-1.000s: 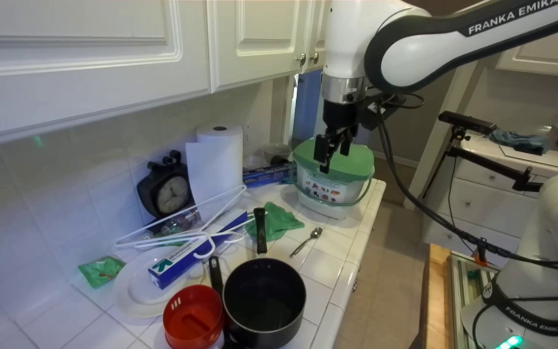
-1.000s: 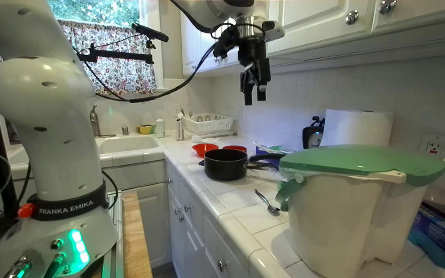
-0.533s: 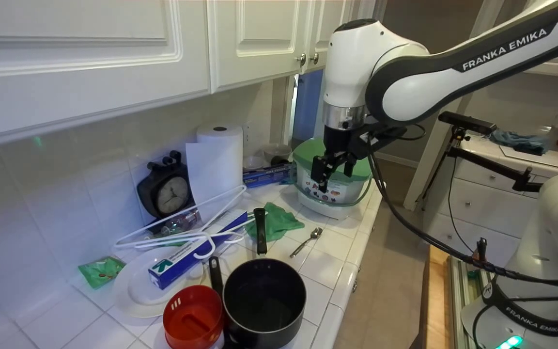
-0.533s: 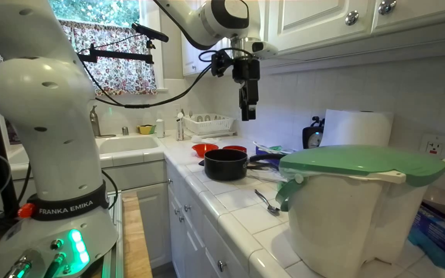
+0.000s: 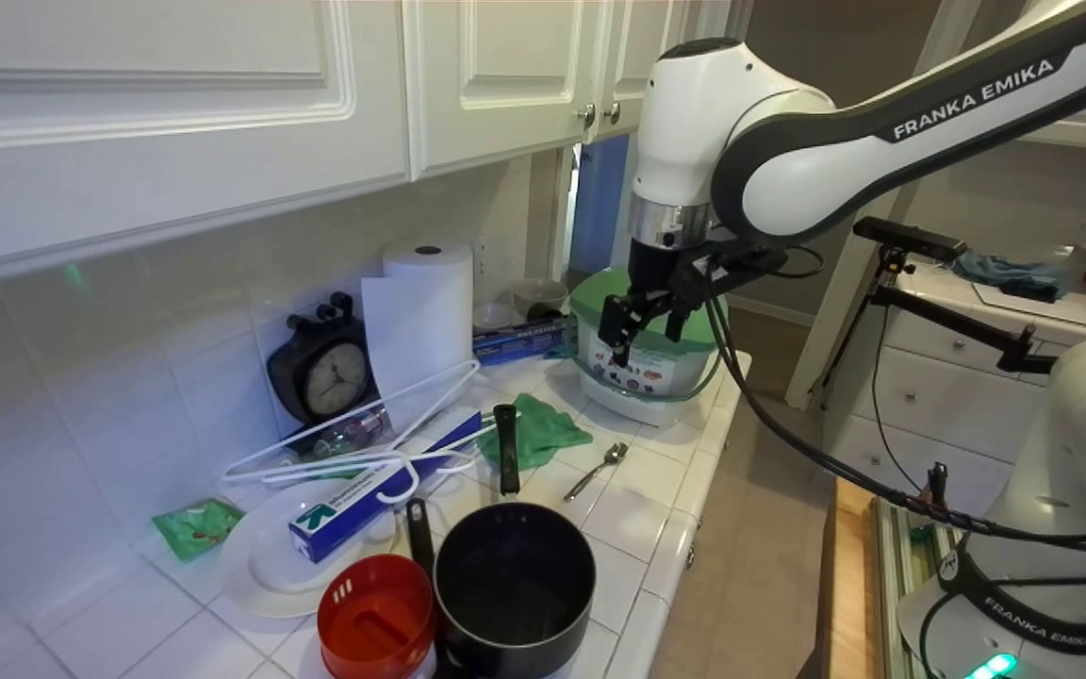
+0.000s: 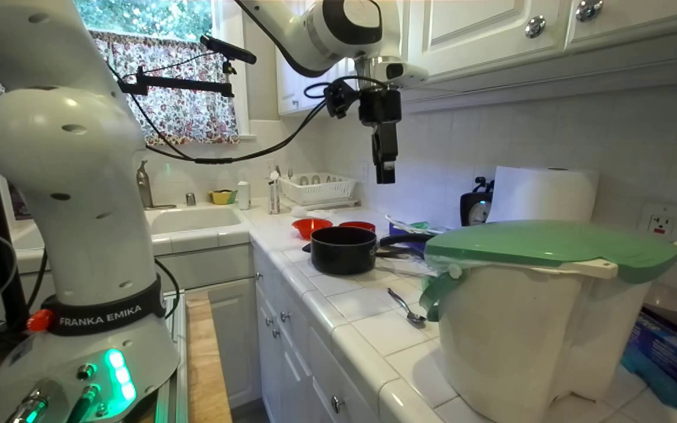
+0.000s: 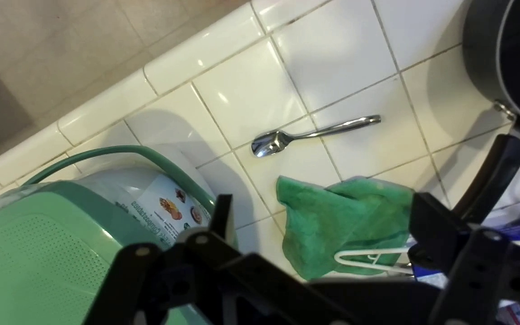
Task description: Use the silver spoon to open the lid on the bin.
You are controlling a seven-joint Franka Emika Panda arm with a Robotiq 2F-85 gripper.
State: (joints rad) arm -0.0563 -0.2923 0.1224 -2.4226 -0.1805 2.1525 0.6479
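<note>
"Silver spoon lies on the tiled counter near the compost bin; where are we?"

"Reaching, probably: our gripper hangs above, spread, empty. Next, we should turn across its handle, then lower."

The white arm has a black claw.

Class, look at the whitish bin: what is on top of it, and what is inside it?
A green lid sits on top of the bin. What is inside, if anything, cannot be seen, because the lid covers it.
</note>
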